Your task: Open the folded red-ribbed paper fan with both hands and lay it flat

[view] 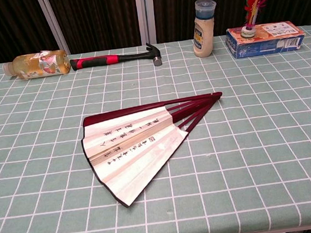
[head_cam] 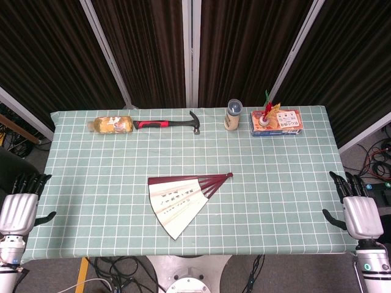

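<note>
The red-ribbed paper fan lies partly spread on the green checked tablecloth, its white leaf with dark writing facing up and its pivot pointing right. My left hand hangs beside the table's left edge, fingers apart and holding nothing. At the right edge my right hand is likewise open and empty. Both hands are far from the fan. Neither hand shows in the chest view.
Along the far edge lie a plastic bottle on its side, a red-handled hammer, an upright white bottle and an orange-and-blue box with a feathered shuttlecock on it. Dark curtains hang behind the table.
</note>
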